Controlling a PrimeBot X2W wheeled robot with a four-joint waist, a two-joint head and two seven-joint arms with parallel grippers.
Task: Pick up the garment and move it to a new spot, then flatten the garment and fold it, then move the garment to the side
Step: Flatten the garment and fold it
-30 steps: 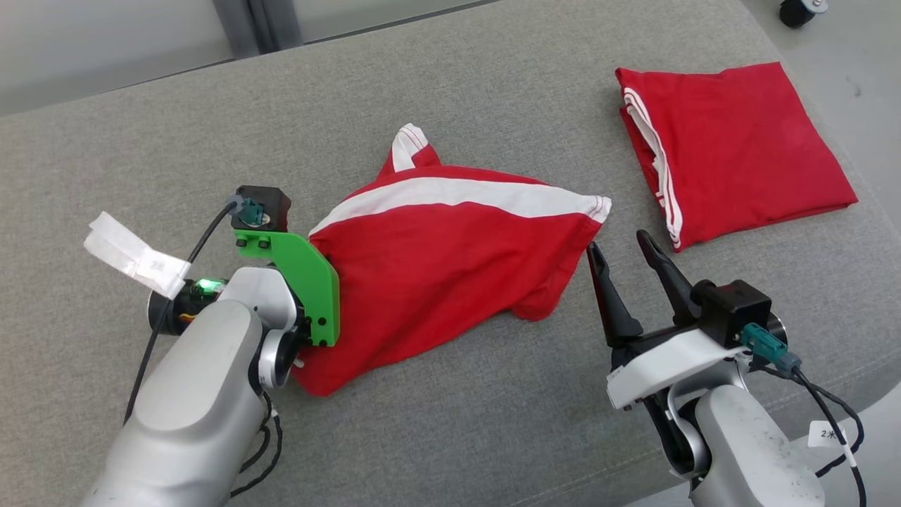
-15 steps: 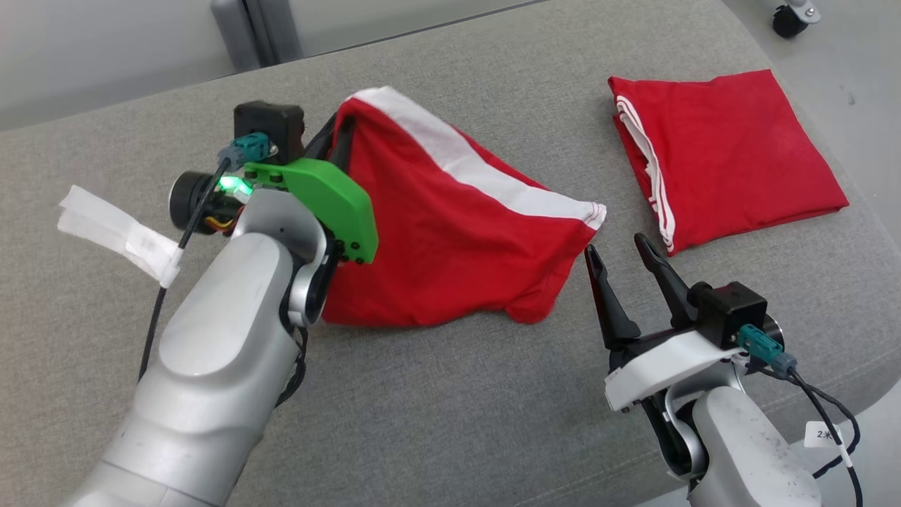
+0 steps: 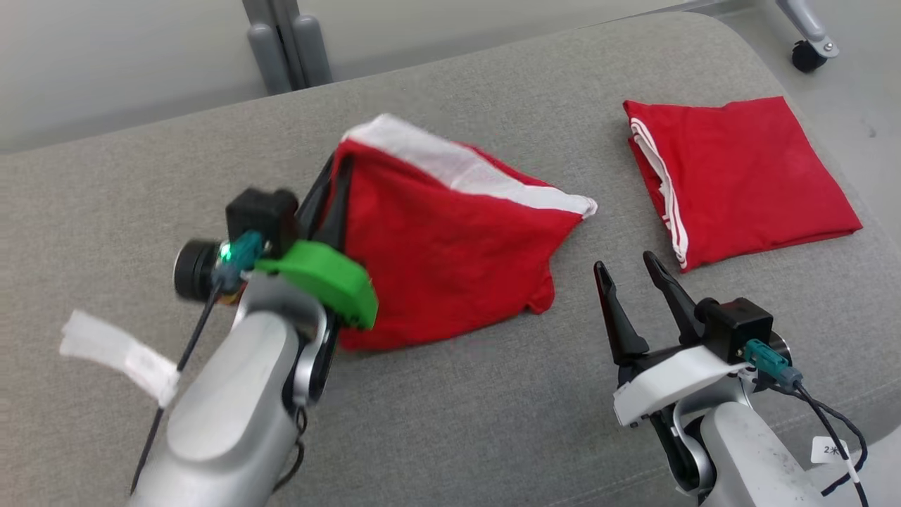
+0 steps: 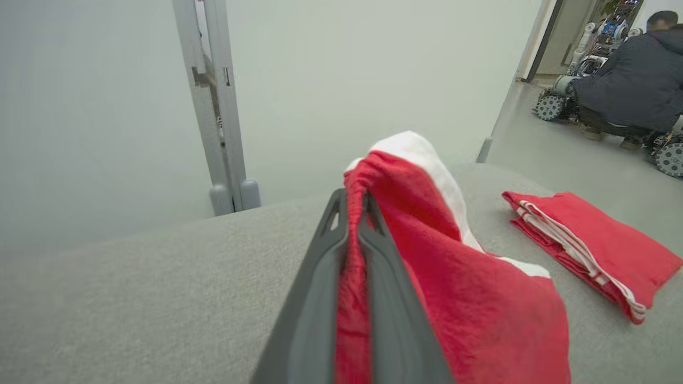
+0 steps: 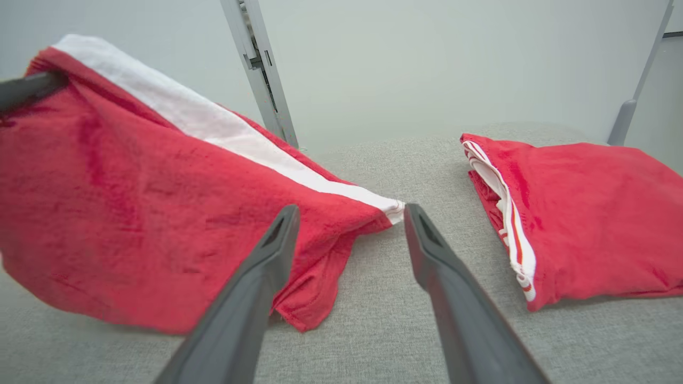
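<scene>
The garment [image 3: 450, 239] is red with a broad white band, and its left edge is lifted off the grey cushion while its right corner still lies on the fabric. My left gripper [image 3: 336, 165] is shut on that raised edge; in the left wrist view the red cloth [image 4: 480, 298] is pinched between the two fingers [image 4: 320, 298]. My right gripper [image 3: 626, 271] stands open just right of the garment's low corner, touching nothing. From the right wrist view the garment [image 5: 133, 213] hangs at the left, ahead of my open right gripper [image 5: 349, 213].
A second red garment [image 3: 746, 176] lies folded at the cushion's right end, also seen as a folded pile [image 5: 581, 213] from the right wrist. A grey post [image 3: 285, 42] stands behind the cushion [image 3: 457, 422]. A person [image 4: 629, 90] crouches by wheeled machines far right.
My left gripper closed on the garment's left edge and raised it up off the cushion. The head camera has shifted. The right gripper stayed open in place.
</scene>
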